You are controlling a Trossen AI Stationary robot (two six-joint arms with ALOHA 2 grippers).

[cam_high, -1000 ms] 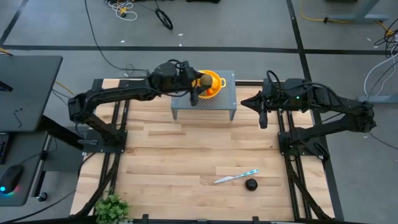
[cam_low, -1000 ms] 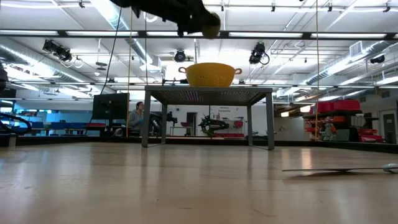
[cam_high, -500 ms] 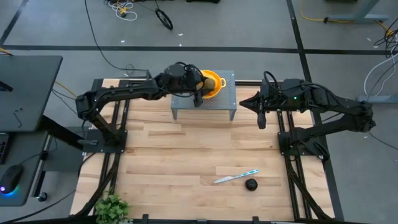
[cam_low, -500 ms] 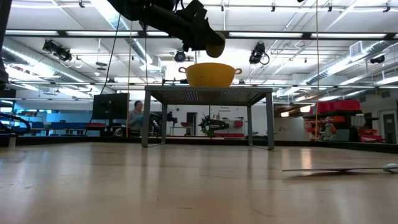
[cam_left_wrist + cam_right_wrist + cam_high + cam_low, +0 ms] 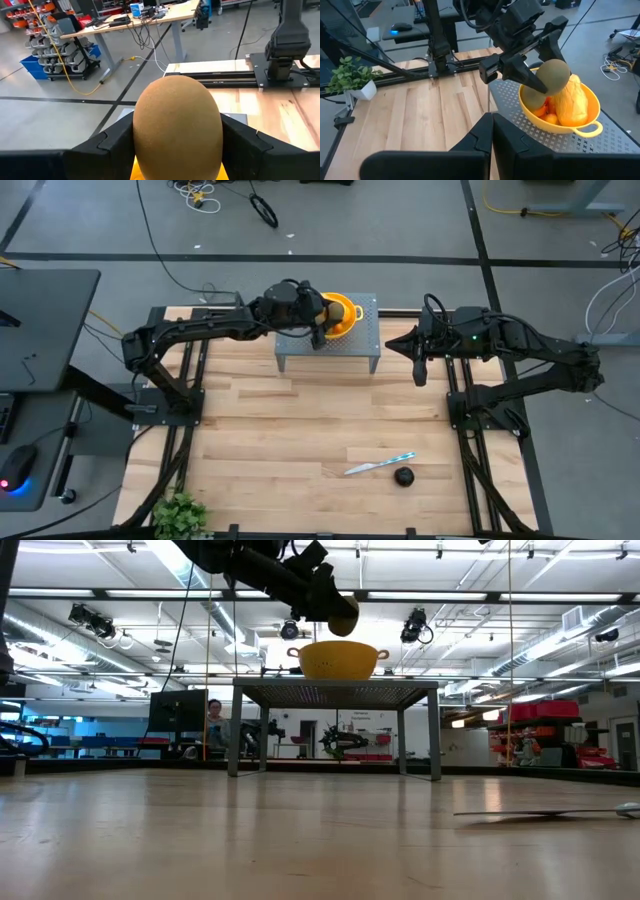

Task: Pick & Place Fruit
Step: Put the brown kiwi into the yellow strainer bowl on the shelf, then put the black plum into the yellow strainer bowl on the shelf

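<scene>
My left gripper [image 5: 320, 318] is shut on an olive-brown oval fruit [image 5: 177, 125], just above the yellow two-handled bowl [image 5: 347, 313]. The bowl stands on a grey perforated stand [image 5: 330, 348] at the table's far edge. In the bowl lie a yellow-orange oblong fruit [image 5: 570, 102], a second olive-brown oval [image 5: 534, 97] and small orange-red ones [image 5: 549, 114]. A dark round fruit [image 5: 403, 476] lies on the table near the front right, beside the knife [image 5: 380, 464]. My right gripper [image 5: 492, 135] is shut and empty, to the right of the stand. My left gripper pinches the oval fruit by its two opposite sides [image 5: 137, 130] between its two fingers. The fingers [image 5: 520, 70] come from the table's left, slanting down. The fruit [image 5: 343, 615] is lifted clear, right above the bowl's rim [image 5: 338, 646].
The stand's legs [image 5: 434, 730] rise from the table at the far side. A small potted plant [image 5: 180, 515] stands at the near left corner. A person [image 5: 214, 720] sits in the room beyond the table.
My left gripper has gone down and a little toward the table's right with the olive-brown fruit, from high above the stand to just over the bowl. It has stayed shut on the fruit.
</scene>
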